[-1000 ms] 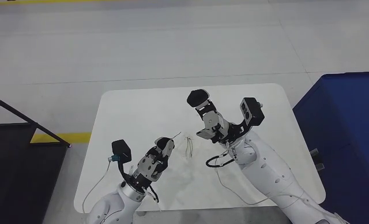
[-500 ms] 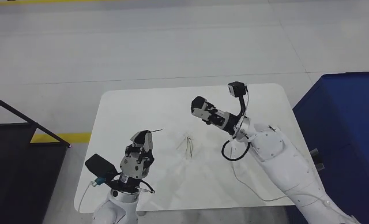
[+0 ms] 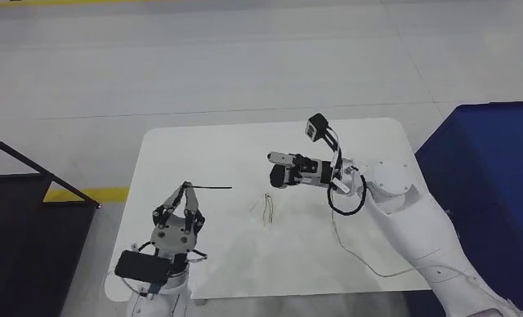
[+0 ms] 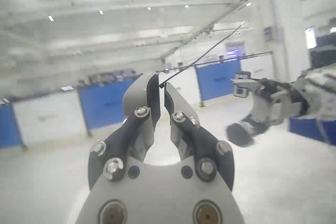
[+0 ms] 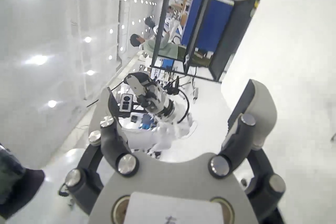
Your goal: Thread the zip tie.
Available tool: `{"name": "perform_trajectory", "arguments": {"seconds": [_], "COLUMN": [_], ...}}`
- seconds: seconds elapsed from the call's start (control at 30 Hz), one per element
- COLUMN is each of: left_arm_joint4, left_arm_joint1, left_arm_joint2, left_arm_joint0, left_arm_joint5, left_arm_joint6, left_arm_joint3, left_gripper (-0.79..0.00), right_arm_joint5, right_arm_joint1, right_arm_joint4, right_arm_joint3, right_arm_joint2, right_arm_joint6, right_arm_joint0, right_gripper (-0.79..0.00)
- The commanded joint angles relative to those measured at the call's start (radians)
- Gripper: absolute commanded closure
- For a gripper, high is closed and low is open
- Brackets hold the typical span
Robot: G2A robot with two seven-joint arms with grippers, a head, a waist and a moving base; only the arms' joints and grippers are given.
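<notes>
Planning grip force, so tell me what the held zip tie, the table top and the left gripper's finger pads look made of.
Zip tie: thin black strip, likely flexible plastic; it juts out with a slight bow. Table top: smooth white, maybe laminate; unclear. Finger pads: dark, dull, probably rubber; the bright screws below look metal.

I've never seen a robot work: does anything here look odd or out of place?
Nothing spilled or broken. The left pincer grips a thin black zip tie by its very end, so it juts out freely; loose thin strands lie on the table.
</notes>
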Motion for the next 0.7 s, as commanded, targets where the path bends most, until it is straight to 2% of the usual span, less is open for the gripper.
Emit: {"name": "perform_trajectory", "arguments": {"seconds": [0.0, 0.03, 0.27, 0.3, 0.33, 0.37, 0.5, 0.57, 0.67], "left_arm_joint4": [0.159, 0.208, 0.224, 0.285, 0.433, 0.516, 0.775, 0.906, 0.988], "left_arm_joint1": [-0.005, -0.006, -0.006, -0.004, 0.000, -0.001, -0.006, -0.010, -0.018], "left_arm_joint2": [0.007, 0.006, 0.006, -0.007, -0.029, -0.027, -0.006, 0.013, 0.070], "left_arm_joint0": [-0.011, -0.018, -0.019, -0.025, -0.029, -0.019, 0.001, 0.002, 0.000], "left_arm_joint5": [0.141, 0.170, 0.179, 0.187, 0.227, 0.264, 0.318, 0.312, 0.254], "left_arm_joint6": [-0.004, -0.018, -0.023, -0.016, -0.003, -0.023, -0.124, -0.181, -0.251], "left_arm_joint3": [0.030, 0.041, 0.044, 0.055, 0.071, 0.066, 0.043, 0.051, 0.054], "left_gripper": [0.000, 0.000, 0.000, 0.000, 0.000, 0.000, 0.000, 0.000, 0.000], "right_arm_joint5": [0.150, 0.186, 0.184, 0.196, 0.215, 0.212, 0.217, 0.194, 0.171], "right_arm_joint1": [0.004, 0.007, 0.008, 0.006, 0.001, -0.002, -0.012, -0.016, -0.020], "right_arm_joint4": [0.075, 0.079, 0.078, 0.114, 0.194, 0.230, 0.324, 0.342, 0.322], "right_arm_joint3": [0.007, -0.002, -0.015, -0.013, -0.007, 0.001, 0.044, 0.065, 0.070], "right_arm_joint2": [0.033, 0.042, 0.048, 0.041, 0.034, 0.029, -0.008, -0.012, -0.030], "right_arm_joint6": [0.037, 0.041, 0.045, 0.058, 0.095, 0.119, 0.223, 0.234, 0.228], "right_arm_joint0": [0.008, 0.014, 0.019, 0.007, -0.001, 0.003, 0.009, 0.016, 0.024], "right_gripper": [-0.785, -0.785, -0.785, -0.785, -0.785, -0.785, -0.785, -0.785, -0.785]}}
